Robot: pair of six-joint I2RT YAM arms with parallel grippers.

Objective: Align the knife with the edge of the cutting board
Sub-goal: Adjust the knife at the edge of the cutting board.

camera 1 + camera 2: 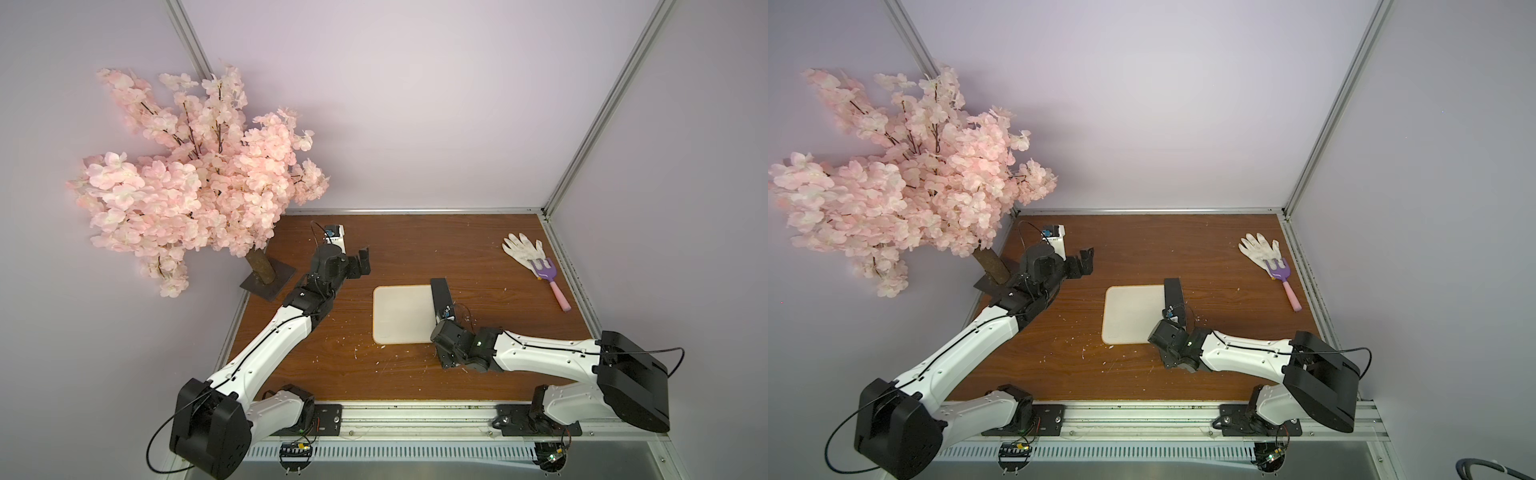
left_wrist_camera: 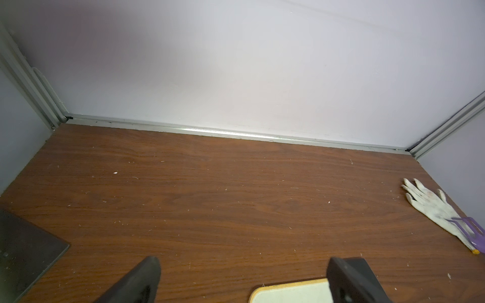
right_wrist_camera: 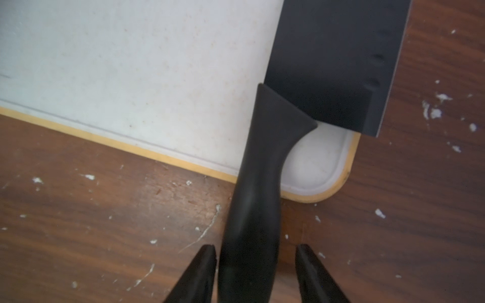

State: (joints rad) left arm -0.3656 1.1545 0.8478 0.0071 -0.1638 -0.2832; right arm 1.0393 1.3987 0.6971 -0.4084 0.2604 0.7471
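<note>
Right wrist view: knife lies flat along one side edge of the cutting board, the blade partly on the cream surface and partly hanging past the tan rim over the wooden table. Its slim handle runs off the board's rounded corner and passes between the tips of the right gripper. The jaws are spread, not clamped: one fingertip sits just beside the handle, and the other side shows a clear gap with table visible through it. Both top views agree on the layout: the knife runs roughly along the edge of the board on the robot's right, blade tip poking just past the far edge, handle end hidden under the right wrist. The board sits mid-table. Left gripper is well apart from the board, out toward the base of the pink blossom tree. In the left wrist view its jaws stand wide with nothing between them. A white glove and a purple fork with a pink handle lie together near the far right corner, the fork's head resting on the glove, both well away from the board. White flecks are scattered over the table.
</note>
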